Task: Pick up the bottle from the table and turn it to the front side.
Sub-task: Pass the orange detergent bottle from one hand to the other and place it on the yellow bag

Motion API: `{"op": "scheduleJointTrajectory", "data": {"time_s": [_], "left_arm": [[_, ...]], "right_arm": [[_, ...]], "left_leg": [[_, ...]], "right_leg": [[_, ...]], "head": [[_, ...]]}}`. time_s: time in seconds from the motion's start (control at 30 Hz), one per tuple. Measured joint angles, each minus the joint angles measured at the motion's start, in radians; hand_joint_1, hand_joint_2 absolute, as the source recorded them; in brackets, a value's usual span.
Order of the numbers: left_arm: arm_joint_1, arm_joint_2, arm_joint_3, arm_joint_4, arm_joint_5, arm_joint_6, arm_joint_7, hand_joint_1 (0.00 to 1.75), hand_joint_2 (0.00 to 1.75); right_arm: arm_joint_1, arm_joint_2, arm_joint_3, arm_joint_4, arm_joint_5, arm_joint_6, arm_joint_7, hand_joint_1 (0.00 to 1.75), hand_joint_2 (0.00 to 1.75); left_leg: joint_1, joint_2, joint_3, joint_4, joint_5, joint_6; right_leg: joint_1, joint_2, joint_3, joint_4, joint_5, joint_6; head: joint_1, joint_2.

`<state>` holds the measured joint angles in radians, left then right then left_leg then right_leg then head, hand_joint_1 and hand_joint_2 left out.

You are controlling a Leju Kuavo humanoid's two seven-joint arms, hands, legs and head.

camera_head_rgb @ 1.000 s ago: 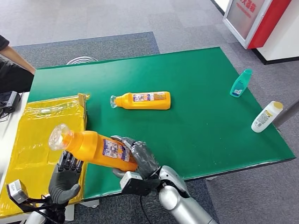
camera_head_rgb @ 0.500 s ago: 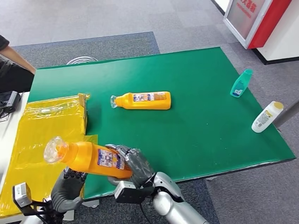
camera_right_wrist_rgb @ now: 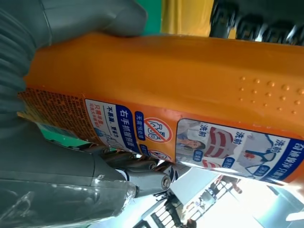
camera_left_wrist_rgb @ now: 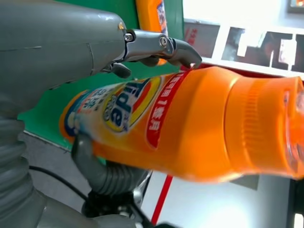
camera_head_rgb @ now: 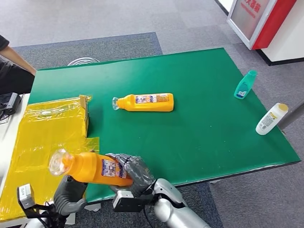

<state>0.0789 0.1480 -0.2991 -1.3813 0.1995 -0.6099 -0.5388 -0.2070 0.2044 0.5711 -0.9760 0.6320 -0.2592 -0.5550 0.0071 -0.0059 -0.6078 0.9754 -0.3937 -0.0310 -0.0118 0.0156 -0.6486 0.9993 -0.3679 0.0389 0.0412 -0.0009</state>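
Overhead, the right hand [camera_head_rgb: 134, 172] grips the base end of the orange bottle [camera_head_rgb: 94, 168], held roughly level above the near edge of the green surface [camera_head_rgb: 201, 118], clear cap toward the yellow bag [camera_head_rgb: 39, 137]. The left hand [camera_head_rgb: 70, 194] sits under the bottle's neck; whether it grips or merely supports is hard to judge there. Its wrist camera shows the front logo label, with a finger [camera_left_wrist_rgb: 163, 46] over the bottle [camera_left_wrist_rgb: 201, 123]. The right wrist camera shows the back label [camera_right_wrist_rgb: 201, 137], partly cut off.
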Motion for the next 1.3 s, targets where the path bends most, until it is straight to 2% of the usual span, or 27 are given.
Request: {"op": "scheduleJointTrajectory", "data": {"time_s": [0.2,0.53,0.57,0.67,0.7,0.87,1.27,1.3], "left_arm": [[-0.011,-0.034,0.002,0.000,-0.001,0.021,0.032,0.00,1.75],[-0.016,-0.059,0.003,0.000,-0.014,0.041,0.039,0.00,1.75],[-0.017,-0.060,0.003,0.000,-0.022,0.045,0.040,0.07,1.75],[-0.020,-0.062,0.003,0.000,-0.084,0.088,0.033,1.34,1.75],[-0.021,-0.062,0.003,-0.001,-0.115,0.111,0.028,1.71,1.75],[-0.021,-0.075,0.003,-0.019,-0.244,0.210,0.016,1.75,1.75],[-0.021,-0.110,0.008,-0.069,-0.368,0.309,0.003,1.75,1.75],[-0.021,-0.113,0.009,-0.071,-0.370,0.311,0.002,1.75,1.75]], "right_arm": [[0.000,0.004,0.014,0.031,0.024,-0.002,-0.001,1.75,1.75],[-0.002,0.011,0.026,0.073,0.041,-0.018,-0.005,1.75,1.75],[-0.002,0.012,0.026,0.076,0.043,-0.019,-0.005,1.75,1.75],[-0.002,0.016,0.027,0.085,0.044,-0.024,-0.003,1.75,1.75],[-0.003,0.016,0.027,0.087,0.043,-0.026,-0.001,1.75,1.75],[-0.003,0.016,0.024,0.094,0.041,-0.032,0.005,1.75,1.75],[-0.003,0.016,0.020,0.084,0.034,-0.031,0.016,1.75,1.75],[-0.003,0.016,0.020,0.082,0.034,-0.030,0.016,1.54,1.75]], "left_leg": [[0.000,0.000,0.000,0.000,0.000,0.000],[0.000,0.000,0.000,0.000,0.000,0.000],[0.000,0.000,0.000,0.000,0.000,0.000],[0.000,0.000,0.000,0.000,0.000,0.000],[0.000,0.000,0.000,0.000,0.000,0.000],[0.000,0.000,0.000,0.000,0.000,0.000],[0.000,0.000,0.000,0.000,0.000,0.000],[0.000,0.000,0.000,0.000,0.000,0.000]], "right_leg": [[0.000,0.000,0.000,0.000,0.000,0.000],[0.000,0.000,0.000,0.000,0.000,0.000],[0.000,0.000,0.000,0.000,0.000,0.000],[0.000,0.000,0.000,0.000,0.000,0.000],[0.000,0.000,0.000,0.000,0.000,0.000],[0.000,0.000,0.000,0.000,0.000,0.000],[0.000,0.000,0.000,0.000,0.000,0.000],[0.000,0.000,0.000,0.000,0.000,0.000]], "head": [[0.000,0.000],[0.000,0.000],[0.000,0.000],[0.000,0.000],[0.000,0.000],[0.000,0.000],[0.000,0.000],[0.000,0.000]]}}
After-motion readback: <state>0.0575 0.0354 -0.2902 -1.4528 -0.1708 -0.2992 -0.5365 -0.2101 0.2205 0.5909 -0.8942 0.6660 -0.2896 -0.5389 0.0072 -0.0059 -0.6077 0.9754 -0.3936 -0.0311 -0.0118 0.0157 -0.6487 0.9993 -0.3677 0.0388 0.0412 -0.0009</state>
